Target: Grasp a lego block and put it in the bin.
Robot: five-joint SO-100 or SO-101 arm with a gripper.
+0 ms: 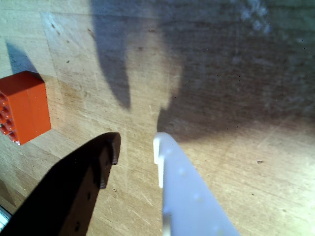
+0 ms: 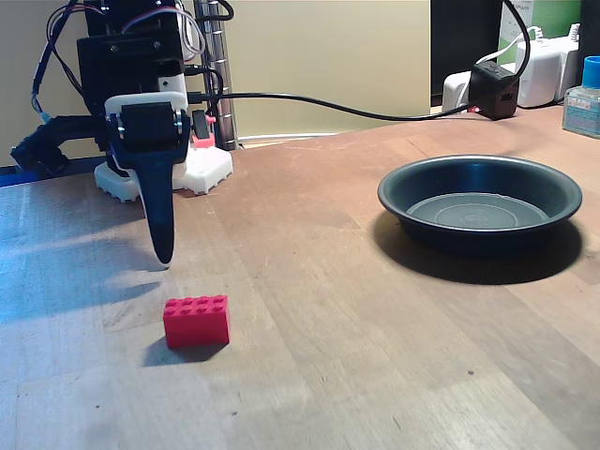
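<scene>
**End effector hangs over bare table, red block lying free**

In the wrist view the end effector (image 1: 135, 147) is spread apart, one dark finger (image 1: 93, 167) and one white finger (image 1: 182, 187) with bare wood showing between their tips. It grips nothing. Its shadow falls across the wood ahead of it.

In the fixed view the end effector (image 2: 163, 253) points straight down, its tip just above the table (image 2: 328, 375) in the left part of the surface. The arm's white base (image 2: 202, 169) stands behind it, toward the far left corner.

The lego block (image 2: 197, 321) rests on the table closer to the front edge than the end effector and slightly to the right of it as this view shows it, near but not touching. Its studs face up here. In the wrist view the lego block (image 1: 24, 105) sits at the left edge, off to the side of the dark finger and outside the gap between the fingers.

The bin (image 2: 480, 202) stands well apart on the right side of the table, upright, with its ringed bottom bare. A black cable (image 2: 328, 105) runs across the far edge toward a small black box (image 2: 494, 89) behind the bin, next to white adapters (image 2: 544, 70) and a bottle with a blue cap (image 2: 583, 98) at the far right corner.
</scene>
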